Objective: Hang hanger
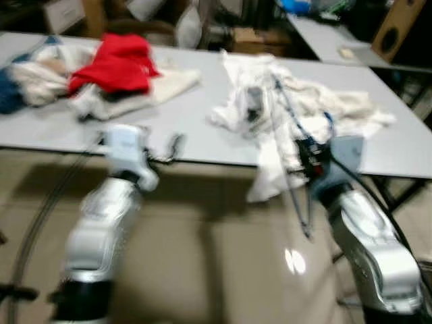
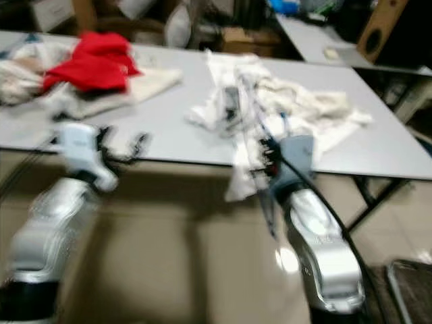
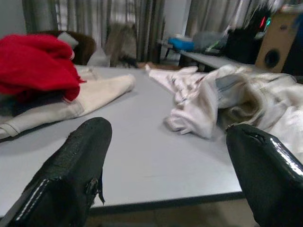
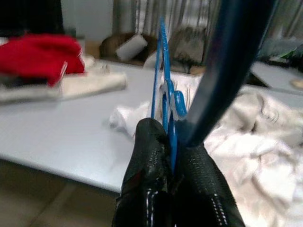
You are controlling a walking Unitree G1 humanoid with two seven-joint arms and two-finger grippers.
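Hanger [image 4: 165, 90], blue and thin, sat pinched between the closed fingers [image 4: 149, 161] of our right end effector [image 1: 312, 160] at the desk's [image 1: 196, 131] near edge, a white garment [image 1: 283, 108] lying behind it and spilling over the edge. Our left end effector [image 3: 165, 161] hung wide open and empty by that edge. Farther back lay a red garment [image 1: 118, 64] on pale clothes [image 1: 145, 91].

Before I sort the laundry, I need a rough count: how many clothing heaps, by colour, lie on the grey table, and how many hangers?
Red garment: 1
Cream pile under it: 1
White heap: 1
Blue hanger, clamped in the right gripper: 1
Total: 4
The left gripper holds nothing, jaws apart.
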